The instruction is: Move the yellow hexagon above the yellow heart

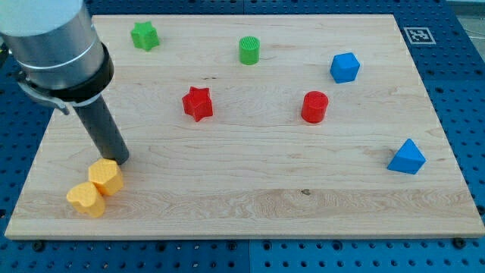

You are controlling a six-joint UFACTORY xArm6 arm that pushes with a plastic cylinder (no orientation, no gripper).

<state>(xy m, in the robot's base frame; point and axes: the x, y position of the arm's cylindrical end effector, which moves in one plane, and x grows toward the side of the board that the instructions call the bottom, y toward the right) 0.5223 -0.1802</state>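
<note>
The yellow hexagon (105,177) lies near the board's lower left corner. The yellow heart (86,199) touches it, just below and to its left. My tip (118,160) rests on the board right at the hexagon's upper right edge, touching or nearly touching it. The dark rod rises from there toward the view's upper left into the grey arm.
On the wooden board (250,189): a green star (144,36) at top left, a green cylinder (249,50) at top centre, a blue cube (345,67), a red star (198,103), a red cylinder (314,107), a blue triangular block (407,158) at right.
</note>
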